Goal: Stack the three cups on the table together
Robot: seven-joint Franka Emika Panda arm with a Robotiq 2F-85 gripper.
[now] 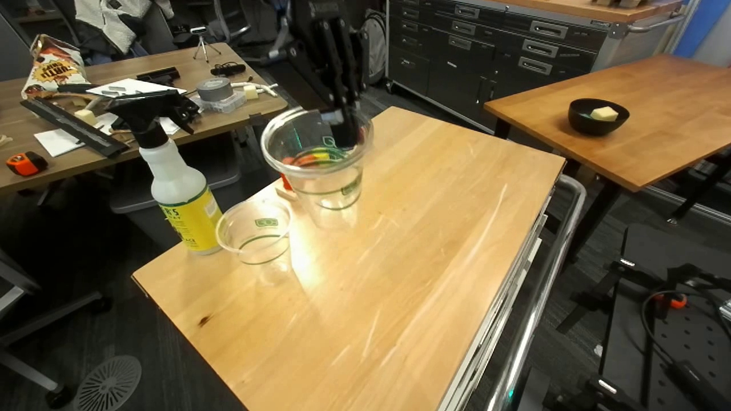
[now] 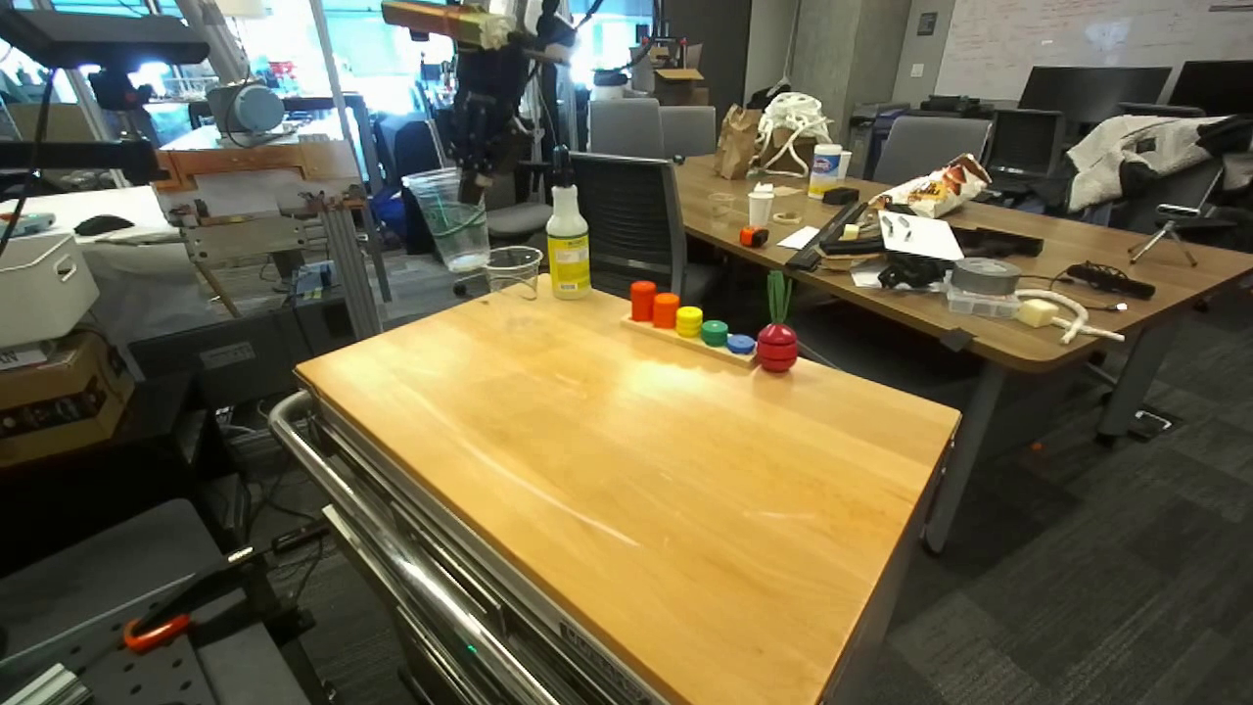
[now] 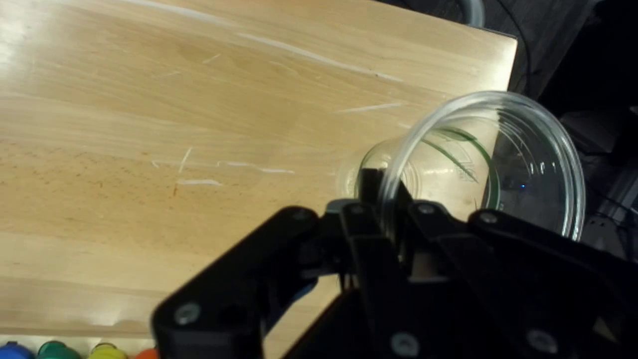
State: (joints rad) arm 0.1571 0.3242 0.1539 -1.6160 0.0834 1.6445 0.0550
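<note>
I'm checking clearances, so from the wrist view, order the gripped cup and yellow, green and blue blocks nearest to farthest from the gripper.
1. Clear cup, pinched in the gripper.
2. Yellow block, bottom edge, left.
3. Green block, left of yellow.
4. Blue block, bottom-left corner.

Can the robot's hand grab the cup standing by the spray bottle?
Probably not: the hand is pinching at least one clear cup, so it looks full. Nothing seems to cover the standing cup, though.
</note>
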